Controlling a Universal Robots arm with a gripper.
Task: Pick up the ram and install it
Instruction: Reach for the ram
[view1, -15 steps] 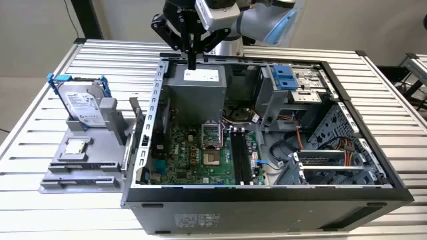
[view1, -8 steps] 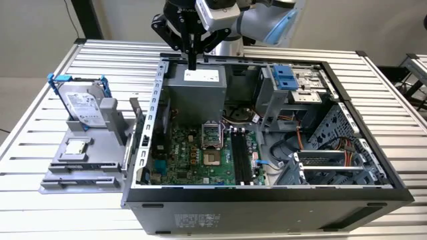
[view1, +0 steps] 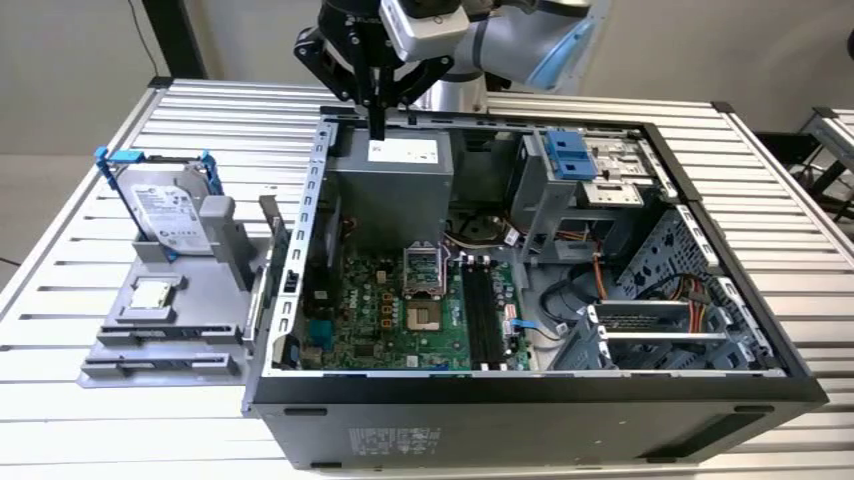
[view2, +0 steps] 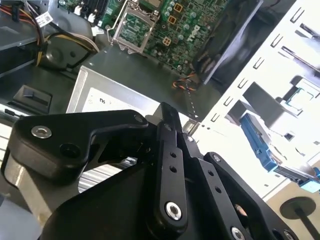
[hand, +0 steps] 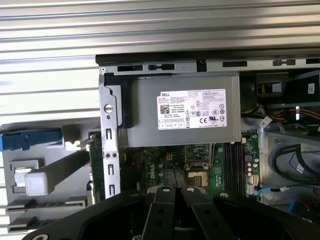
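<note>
Beside the open computer case (view1: 534, 400), on the exterior view's left, the ram (view1: 272, 222) stands on its edge at the near side of a grey holder (view1: 187, 340) — a thin, dark strip just beside the case's perforated wall. In the first wrist view it shows as a narrow green strip (hand: 93, 162) against that same wall. Nothing is touching it.

On the same holder, a silver hard drive (view1: 167, 205) in a blue bracket stands upright farther from the case, and a small square processor chip (view1: 151, 293) lies flat in front of it.

Inside the case, the green motherboard (view1: 387, 320) lies flat with its long black memory slots (view1: 483, 315) beside the processor socket; no stick sits in them. A grey power supply (view1: 394, 180) with a pale label sits at the far end.

The gripper (view1: 378, 128) hangs over that power supply, well apart from the ram, pointing straight down — its black fingers (view2: 167, 120) are pressed together with nothing between them, and they look the same in the first wrist view (hand: 175, 195). Under it all, the case and holder rest on a slatted metal bench (view1: 80, 180).
</note>
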